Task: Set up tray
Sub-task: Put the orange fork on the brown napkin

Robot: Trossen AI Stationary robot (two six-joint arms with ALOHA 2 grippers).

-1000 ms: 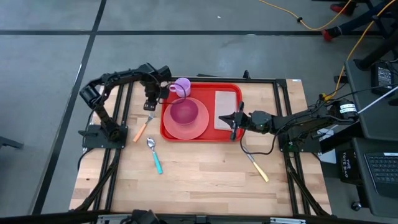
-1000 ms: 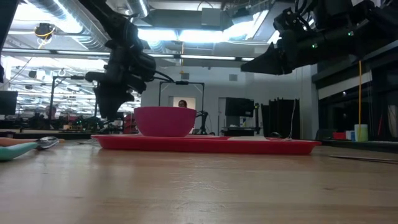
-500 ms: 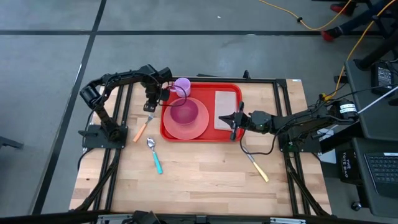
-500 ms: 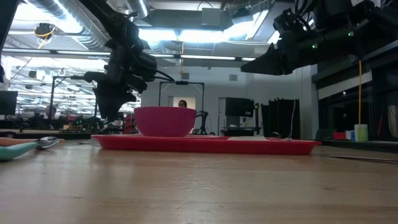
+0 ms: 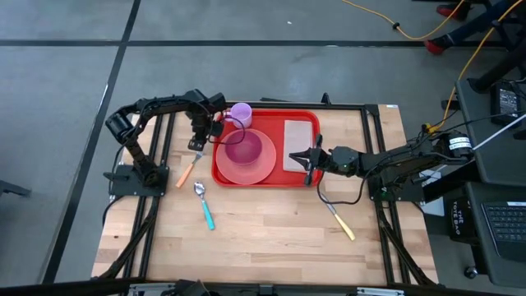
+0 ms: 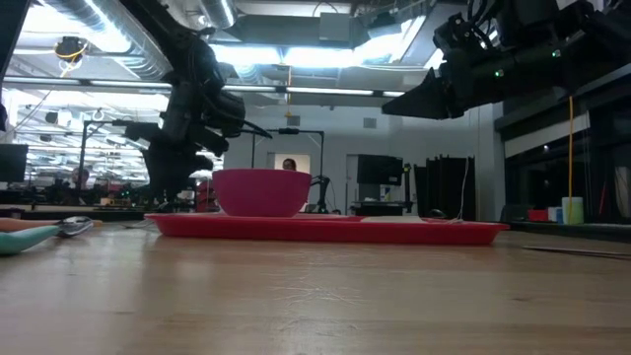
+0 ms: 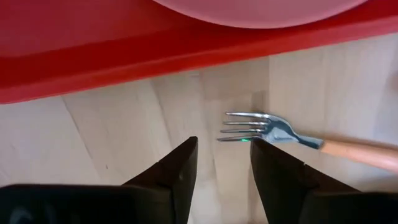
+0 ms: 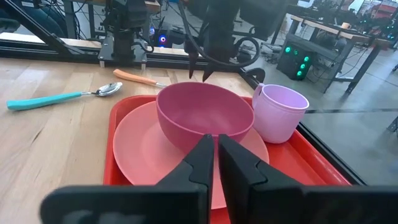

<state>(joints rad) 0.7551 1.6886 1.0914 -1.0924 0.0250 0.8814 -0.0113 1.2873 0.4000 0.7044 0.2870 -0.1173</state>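
Observation:
The red tray [image 5: 306, 182] lies flat at the table's far middle. It carries a pink plate [image 5: 265, 170] with a magenta bowl [image 5: 243, 149], a purple cup [image 5: 241, 114] and a tan napkin [image 5: 297, 144]. An orange-handled fork [image 5: 187, 167] lies on the wood left of the tray. My left gripper [image 5: 197, 141] points down over the fork's head, open. In the left wrist view the tines [image 7: 249, 127] lie just ahead of the fingertips, in line with the gap. My right gripper [image 5: 309, 158] hovers level above the tray's right edge with its fingers [image 8: 202, 155] together and nothing between them.
A teal-handled spoon [image 5: 204, 205] lies on the wood near-left of the tray. A yellow-handled knife [image 5: 339, 220] lies near-right of it. The near half of the table is bare wood. Black frame rails run along the table's left and right sides.

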